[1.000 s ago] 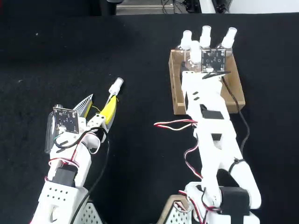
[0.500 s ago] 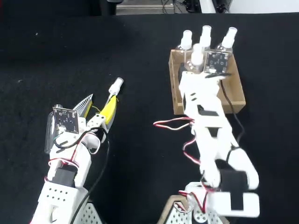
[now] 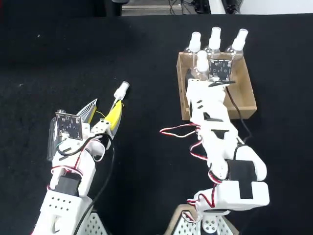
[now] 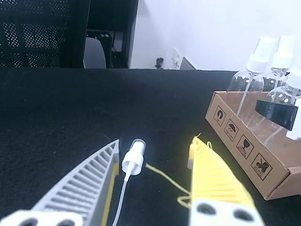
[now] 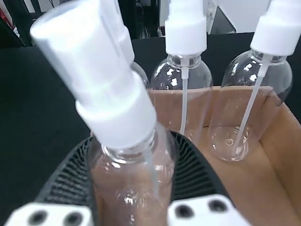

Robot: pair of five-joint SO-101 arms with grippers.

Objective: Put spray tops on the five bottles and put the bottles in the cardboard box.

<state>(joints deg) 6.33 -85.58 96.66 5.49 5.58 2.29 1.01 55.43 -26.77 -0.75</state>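
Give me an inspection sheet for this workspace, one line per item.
Surface: black cloth.
Job's things: cardboard box holds three capped bottles; fourth bottle, capped, held inside it; spray top loose on the cloth; uncapped bottle lying on the cloth.
Clutter: yellow thread by the spray top.
Pincers: right pincer shut on the fourth bottle; left pincer open, with the spray top ahead and below.
Cables: wires loop beside the right arm.
Surroundings: mesh chair, white wall beyond the table.
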